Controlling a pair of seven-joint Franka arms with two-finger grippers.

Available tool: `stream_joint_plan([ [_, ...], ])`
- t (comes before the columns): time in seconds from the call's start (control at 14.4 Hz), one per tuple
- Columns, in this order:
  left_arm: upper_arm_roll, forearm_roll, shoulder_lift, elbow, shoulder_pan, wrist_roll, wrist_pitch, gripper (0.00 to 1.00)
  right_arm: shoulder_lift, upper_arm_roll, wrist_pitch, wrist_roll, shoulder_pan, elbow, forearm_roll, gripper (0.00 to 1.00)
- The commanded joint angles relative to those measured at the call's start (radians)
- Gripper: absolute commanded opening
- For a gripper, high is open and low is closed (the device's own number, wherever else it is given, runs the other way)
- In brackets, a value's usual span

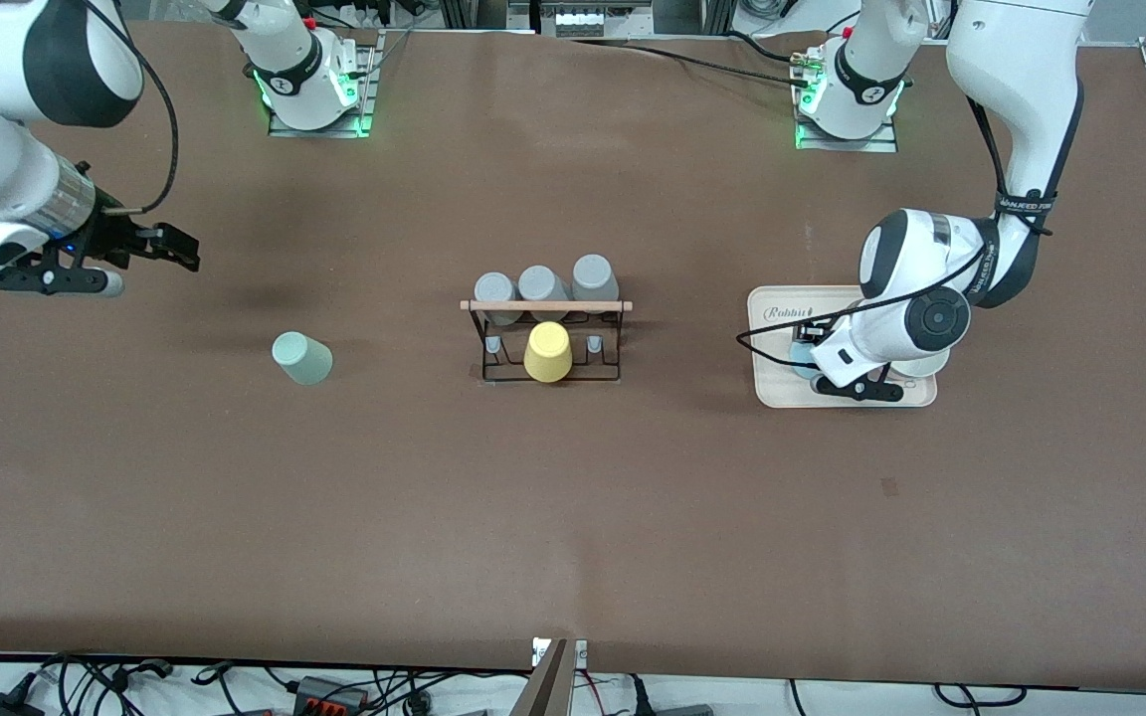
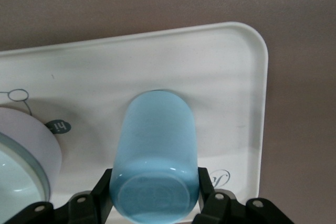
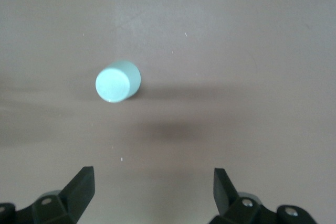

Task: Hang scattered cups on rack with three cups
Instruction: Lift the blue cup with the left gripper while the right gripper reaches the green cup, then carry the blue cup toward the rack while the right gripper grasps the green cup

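Note:
The light blue cup (image 2: 157,140) is on the cream tray (image 2: 220,72), its closed base toward the left wrist camera. My left gripper (image 2: 155,190) is shut on it, one black finger (image 2: 102,190) pressed to each side. In the front view this gripper (image 1: 812,370) is low over the tray (image 1: 772,393), and only a sliver of the blue cup (image 1: 798,352) shows. The mint-green cup (image 1: 301,358) stands upside down on the table, toward the right arm's end from the rack (image 1: 548,306). My right gripper (image 1: 150,244) hangs open and empty over bare table; its wrist view shows the mint cup (image 3: 118,81) ahead.
A yellow cup (image 1: 547,351) sits on the rack's peg row nearer the front camera, and three grey cups (image 1: 541,286) on the row farther from it. A white round vessel (image 2: 23,145) also sits on the tray beside the blue cup.

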Motion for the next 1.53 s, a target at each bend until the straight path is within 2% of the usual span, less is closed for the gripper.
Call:
stream_joint_plan([
  [0.0, 0.005, -0.021, -0.015, 0.140, 0.001, -0.003, -0.180, 0.23, 0.026, -0.002, 0.163, 0.008, 0.017, -0.082, 0.013, 1.00],
  [0.14, 0.006, -0.021, -0.013, 0.273, 0.005, -0.003, -0.321, 0.23, 0.032, -0.002, 0.300, 0.008, 0.030, -0.165, 0.013, 1.00],
  [0.35, 0.005, -0.021, -0.010, 0.419, -0.002, -0.003, -0.415, 0.23, 0.089, -0.002, 0.381, 0.007, 0.076, -0.175, 0.011, 1.00],
  [0.56, 0.002, -0.021, 0.000, 0.517, -0.036, -0.003, -0.417, 0.23, 0.173, -0.002, 0.451, -0.012, 0.089, -0.169, 0.008, 1.00],
  [0.77, 0.003, -0.030, 0.036, 0.597, -0.132, -0.010, -0.419, 0.21, 0.238, -0.002, 0.512, -0.010, 0.095, -0.154, 0.008, 1.00],
  [0.91, 0.003, -0.037, 0.062, 0.631, -0.182, -0.064, -0.417, 0.21, 0.276, -0.002, 0.518, 0.004, 0.113, -0.126, 0.010, 1.00],
  [1.11, 0.003, -0.074, 0.134, 0.745, -0.243, -0.102, -0.417, 0.21, 0.310, -0.002, 0.523, 0.008, 0.130, -0.097, 0.011, 1.00],
  [1.25, 0.003, -0.099, 0.172, 0.797, -0.275, -0.169, -0.417, 0.21, 0.350, -0.002, 0.575, 0.008, 0.132, -0.092, 0.011, 1.00],
  [1.46, 0.003, -0.100, 0.205, 0.840, -0.338, -0.286, -0.417, 0.21, 0.388, -0.002, 0.610, 0.008, 0.133, -0.092, 0.011, 1.00],
])
